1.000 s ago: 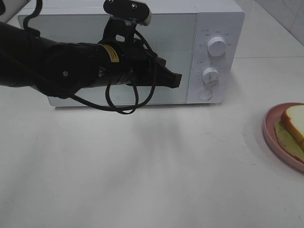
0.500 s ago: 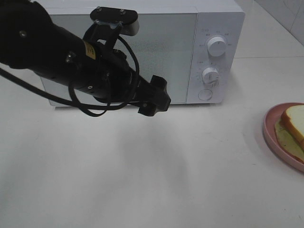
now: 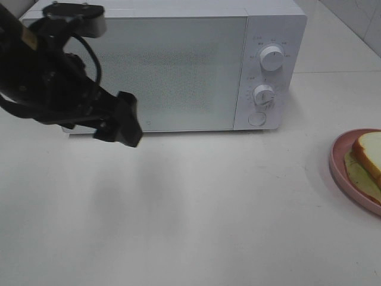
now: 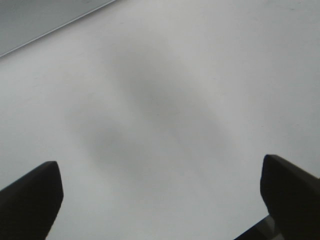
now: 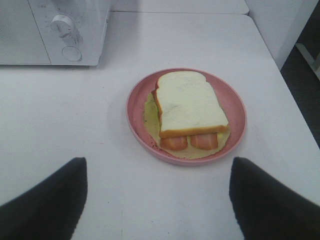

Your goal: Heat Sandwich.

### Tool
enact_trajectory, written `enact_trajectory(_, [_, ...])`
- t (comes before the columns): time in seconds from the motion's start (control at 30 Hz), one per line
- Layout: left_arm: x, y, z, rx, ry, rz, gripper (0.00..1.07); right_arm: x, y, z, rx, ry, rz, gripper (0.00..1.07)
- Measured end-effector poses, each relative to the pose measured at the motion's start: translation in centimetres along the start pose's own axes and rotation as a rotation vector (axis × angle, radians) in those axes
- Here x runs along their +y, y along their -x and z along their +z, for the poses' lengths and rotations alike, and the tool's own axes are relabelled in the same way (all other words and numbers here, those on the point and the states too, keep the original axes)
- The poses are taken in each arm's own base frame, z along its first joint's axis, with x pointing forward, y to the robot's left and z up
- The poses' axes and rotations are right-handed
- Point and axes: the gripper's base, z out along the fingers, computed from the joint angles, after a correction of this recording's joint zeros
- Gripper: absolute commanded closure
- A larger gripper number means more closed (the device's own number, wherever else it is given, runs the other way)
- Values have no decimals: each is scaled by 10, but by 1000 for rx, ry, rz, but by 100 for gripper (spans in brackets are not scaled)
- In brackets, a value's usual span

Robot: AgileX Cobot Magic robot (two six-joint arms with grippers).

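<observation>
Hovering left gripper [image 3: 122,122] jaws spread, empty, before the shut microwave [image 3: 178,65] door | right gripper [image 5: 157,200] spread above sandwich [image 5: 190,107] on pink plate [image 5: 136,107] | advice: open the door fully; then lift the plate level.

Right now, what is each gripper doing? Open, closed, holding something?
Left gripper: open, holding nothing, above the bare table.
Right gripper: open, holding nothing, near the sandwich on its pink plate.

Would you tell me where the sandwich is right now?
The sandwich lies on the pink plate at the exterior view's right edge, right of the microwave.
</observation>
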Motion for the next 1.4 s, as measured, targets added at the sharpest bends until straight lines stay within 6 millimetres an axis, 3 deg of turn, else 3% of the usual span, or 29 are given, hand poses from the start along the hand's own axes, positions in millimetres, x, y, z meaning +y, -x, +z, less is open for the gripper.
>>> enact_trajectory(0.2, [50, -4, -30, -8, 79, -141, 5, 0, 0, 0, 0, 0, 0, 31])
enact_trajectory(0.27, [56, -5, -34, -10, 90, -162, 5, 0, 0, 0, 0, 0, 0, 31])
enact_trajectory(0.37, [87, -13, -51, -12, 143, -252, 5, 0, 0, 0, 0, 0, 0, 31])
enact_trajectory(0.57, [112, -32, -65, -15, 195, -338, 5, 0, 0, 0, 0, 0, 0, 31])
enact_trajectory(0.67, [122, -53, -74, -5, 225, -401, 5, 0, 0, 0, 0, 0, 0, 31])
enact_trajectory(1.0, [102, -100, -96, -33, 237, -373, 5, 0, 0, 0, 0, 0, 0, 31])
enact_trajectory(1.4, [75, -160, -106, -124, 255, -319, 5, 0, 0, 0, 0, 0, 0, 31])
